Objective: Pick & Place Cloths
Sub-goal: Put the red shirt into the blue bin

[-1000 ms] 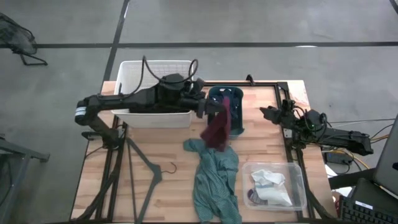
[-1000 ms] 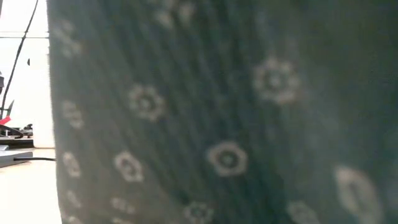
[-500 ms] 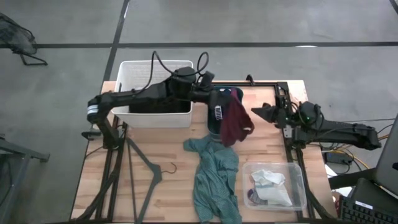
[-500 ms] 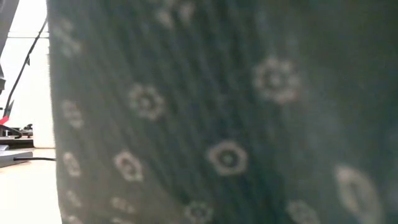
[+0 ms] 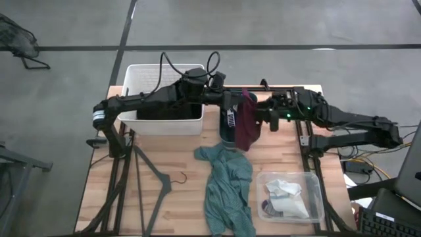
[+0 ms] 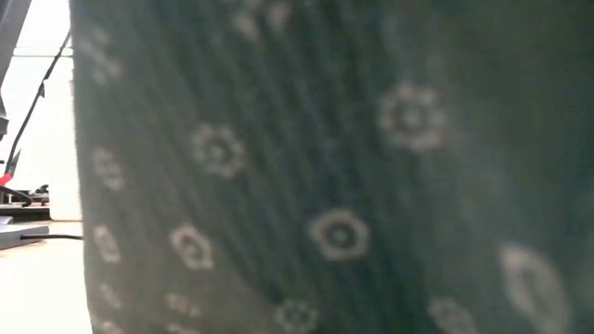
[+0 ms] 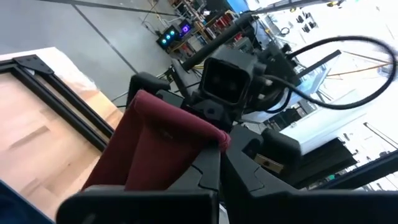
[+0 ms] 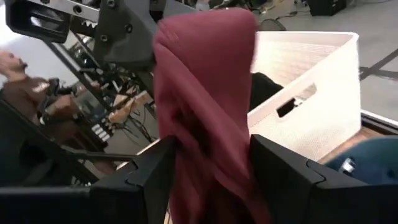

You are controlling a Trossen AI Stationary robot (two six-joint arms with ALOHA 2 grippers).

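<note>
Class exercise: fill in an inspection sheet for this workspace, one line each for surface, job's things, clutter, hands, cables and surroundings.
Surface: wooden table, black frame rails.
Job's things: maroon cloth hangs in the air from the left hand; teal cloth spread on the table; small cloths in the clear bin; dark cloth in the white bin.
Clutter: black hanger.
Hands: left shut on the maroon cloth; right hand open, fingers either side of it.
Cables: loops over the left arm.
Surroundings: grey floor; teal fabric blocks the low view.
</note>
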